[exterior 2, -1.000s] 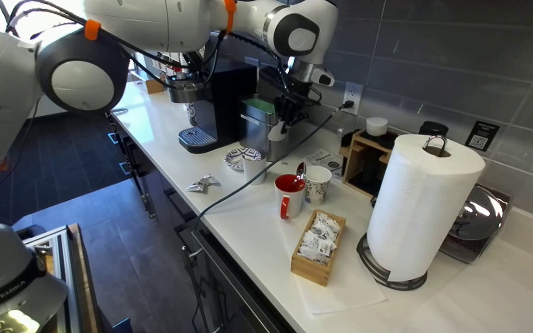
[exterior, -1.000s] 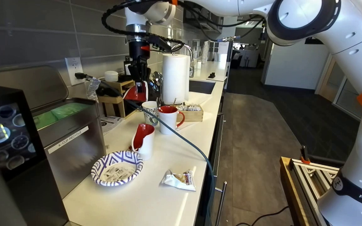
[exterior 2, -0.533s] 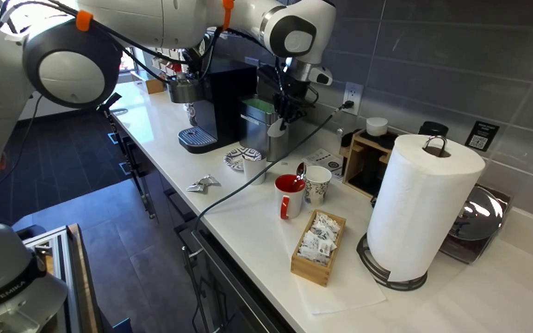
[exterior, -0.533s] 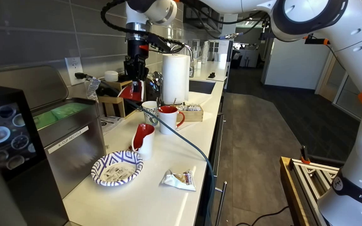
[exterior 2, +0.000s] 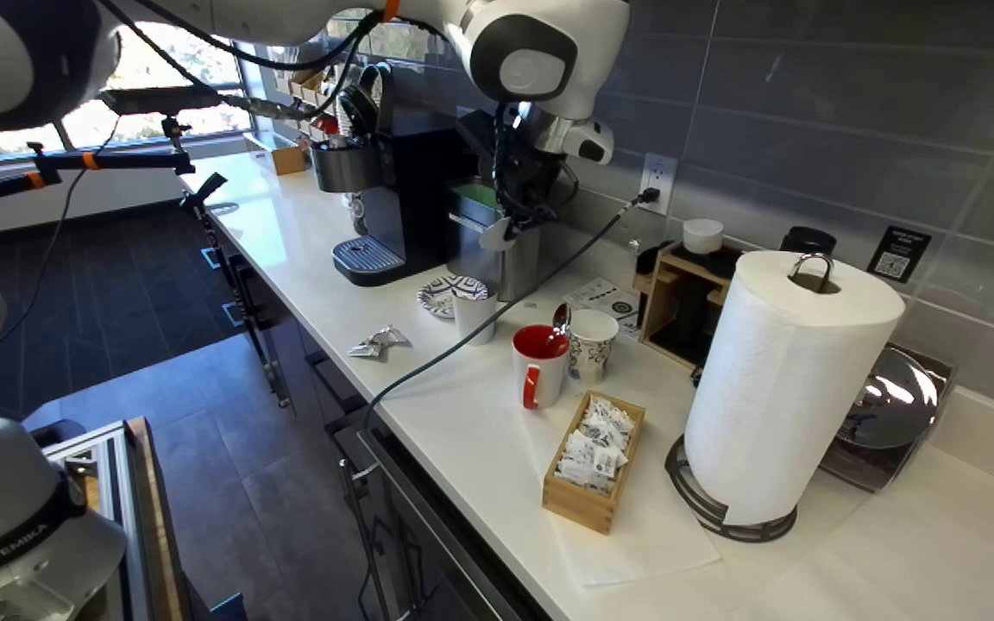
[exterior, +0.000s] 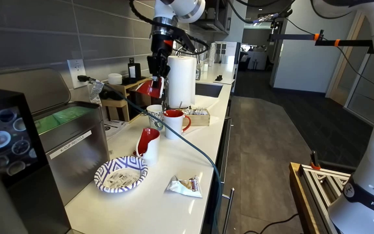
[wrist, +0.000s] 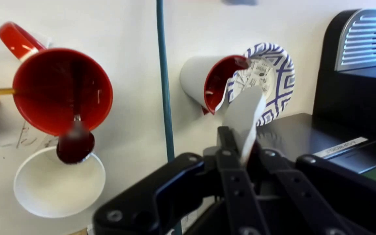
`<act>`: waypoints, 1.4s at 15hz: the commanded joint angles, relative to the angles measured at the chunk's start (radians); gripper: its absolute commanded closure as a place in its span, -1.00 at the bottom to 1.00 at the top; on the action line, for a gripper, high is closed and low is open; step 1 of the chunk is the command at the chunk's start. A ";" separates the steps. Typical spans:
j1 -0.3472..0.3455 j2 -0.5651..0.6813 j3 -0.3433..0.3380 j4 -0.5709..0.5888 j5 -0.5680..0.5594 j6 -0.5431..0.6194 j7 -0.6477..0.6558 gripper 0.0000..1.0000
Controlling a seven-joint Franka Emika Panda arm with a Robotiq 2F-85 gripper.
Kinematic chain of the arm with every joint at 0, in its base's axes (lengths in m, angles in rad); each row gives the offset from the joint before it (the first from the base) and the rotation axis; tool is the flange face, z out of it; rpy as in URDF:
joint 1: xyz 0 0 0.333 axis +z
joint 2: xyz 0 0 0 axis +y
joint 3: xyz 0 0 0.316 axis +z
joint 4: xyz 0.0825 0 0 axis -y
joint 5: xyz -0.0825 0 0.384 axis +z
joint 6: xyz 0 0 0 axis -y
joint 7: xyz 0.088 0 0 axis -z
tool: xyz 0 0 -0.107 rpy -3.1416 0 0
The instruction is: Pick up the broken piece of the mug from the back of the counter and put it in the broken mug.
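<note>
The broken mug [exterior: 151, 152], white outside and red inside with a jagged rim, stands upright on the white counter [exterior: 154, 208]. It shows its white side in an exterior view [exterior 2: 474, 321] and its red inside in the wrist view [wrist: 193, 75]. My gripper [exterior: 156, 83] is shut on the broken piece [exterior: 147, 88], a curved shard, red on one face and white on the other. The gripper holds it in the air, above and apart from the broken mug. In the wrist view the shard [wrist: 245, 111] sticks out past the fingers [wrist: 226, 138], overlapping the bowl.
A patterned bowl [exterior: 100, 177] stands beside the broken mug. A cable [exterior: 193, 146] crosses the counter between it and an intact mug [exterior: 173, 126]. A paper cup [exterior 2: 590, 354], wrapper [exterior: 187, 187], recycling bin [exterior: 76, 146], sugar-packet box [exterior 2: 579, 504] and towel roll [exterior: 180, 81] also stand around.
My gripper, still holding the shard, has moved away from the wall toward the counter's front, rightward in one exterior view and leftward in the other. The mugs, bowl and cable have not moved.
</note>
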 commanded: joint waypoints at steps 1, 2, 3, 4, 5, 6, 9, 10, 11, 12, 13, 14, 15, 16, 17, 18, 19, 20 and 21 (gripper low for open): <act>-0.021 -0.157 -0.059 -0.239 0.116 -0.063 -0.240 0.94; -0.023 -0.193 -0.077 -0.287 0.133 -0.084 -0.313 0.94; -0.020 -0.234 -0.096 -0.338 0.140 -0.093 -0.386 0.94; -0.017 -0.275 -0.115 -0.384 0.148 -0.108 -0.449 0.94; -0.008 -0.316 -0.137 -0.434 0.152 -0.110 -0.505 0.94; 0.002 -0.357 -0.157 -0.483 0.157 -0.111 -0.542 0.94; 0.045 -0.492 -0.207 -0.637 0.158 -0.078 -0.584 0.94; 0.056 -0.368 -0.222 -0.489 0.139 -0.122 -0.552 0.78; 0.067 -0.408 -0.234 -0.534 0.138 -0.119 -0.559 0.78; 0.075 -0.440 -0.241 -0.565 0.136 -0.117 -0.562 0.78; 0.080 -0.460 -0.243 -0.586 0.135 -0.111 -0.563 0.94; 0.095 -0.491 -0.236 -0.620 0.137 -0.067 -0.511 0.94; 0.119 -0.537 -0.227 -0.670 0.142 -0.009 -0.453 0.94; 0.136 -0.566 -0.222 -0.700 0.149 0.030 -0.412 0.94; 0.154 -0.598 -0.216 -0.737 0.152 0.079 -0.361 0.94; 0.173 -0.632 -0.209 -0.771 0.149 0.131 -0.297 0.94; 0.192 -0.660 -0.203 -0.804 0.147 0.183 -0.243 0.94; 0.207 -0.690 -0.201 -0.835 0.151 0.232 -0.191 0.94; 0.222 -0.713 -0.198 -0.868 0.147 0.287 -0.144 0.94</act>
